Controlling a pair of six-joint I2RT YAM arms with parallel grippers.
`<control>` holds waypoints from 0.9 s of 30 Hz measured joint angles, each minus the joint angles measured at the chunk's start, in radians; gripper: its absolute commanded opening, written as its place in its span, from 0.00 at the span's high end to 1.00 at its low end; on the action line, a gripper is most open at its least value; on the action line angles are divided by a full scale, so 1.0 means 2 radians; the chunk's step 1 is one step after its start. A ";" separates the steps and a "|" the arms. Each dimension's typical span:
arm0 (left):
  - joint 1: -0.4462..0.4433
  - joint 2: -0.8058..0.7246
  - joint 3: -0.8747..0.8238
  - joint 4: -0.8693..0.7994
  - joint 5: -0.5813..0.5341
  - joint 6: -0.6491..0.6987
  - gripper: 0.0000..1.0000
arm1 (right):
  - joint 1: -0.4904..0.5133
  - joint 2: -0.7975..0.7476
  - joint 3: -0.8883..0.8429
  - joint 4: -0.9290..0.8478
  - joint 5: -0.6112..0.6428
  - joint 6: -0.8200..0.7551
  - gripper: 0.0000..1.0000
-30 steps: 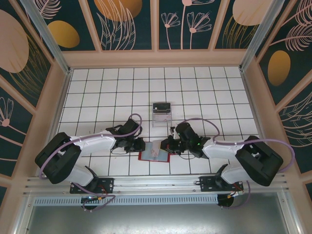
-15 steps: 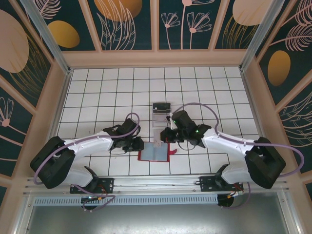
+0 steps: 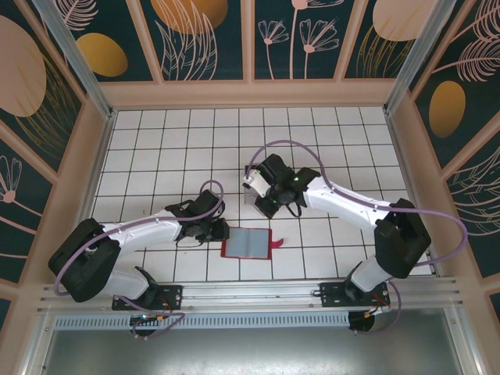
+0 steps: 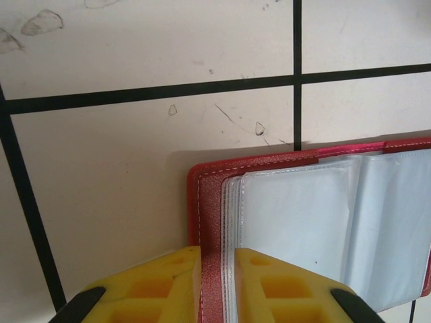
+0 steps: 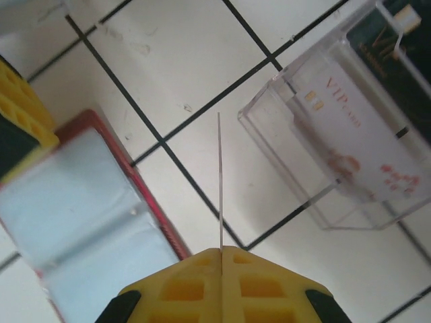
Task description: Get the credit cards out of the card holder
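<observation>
The red card holder (image 3: 248,244) lies open on the tiles, its pale clear sleeves facing up and its red tab (image 3: 275,244) at the right. My left gripper (image 3: 221,232) is shut on its left edge; in the left wrist view the yellow fingers (image 4: 252,286) pinch the red cover and sleeve stack (image 4: 217,269). My right gripper (image 3: 256,187) is further back, shut on one credit card (image 5: 219,182), seen edge-on as a thin pale line. It hangs over the tile between the card holder (image 5: 87,222) and a clear box.
The clear plastic box (image 5: 337,155) stands just right of the held card and holds a pale card marked VIP and a dark one (image 5: 397,60). In the top view the right gripper covers most of it. White tiles stretch to the wooden walls.
My right gripper has lifted a card out of the card holder and carried it away from me, toward the clear box. The left gripper has kept its hold on the card holder's edge.
</observation>
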 measured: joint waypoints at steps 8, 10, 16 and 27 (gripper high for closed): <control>0.000 0.000 0.000 0.000 -0.003 0.002 0.78 | -0.005 0.050 0.084 -0.062 0.060 -0.190 1.00; 0.000 0.000 0.000 0.000 -0.004 0.002 0.78 | -0.011 0.056 0.099 -0.076 0.071 -0.224 1.00; 0.000 0.000 -0.001 0.000 -0.004 0.002 0.77 | -0.023 0.089 0.151 -0.105 0.087 -0.285 1.00; 0.000 -0.002 -0.006 0.000 -0.004 0.002 0.78 | -0.026 0.142 0.186 -0.145 0.089 -0.329 1.00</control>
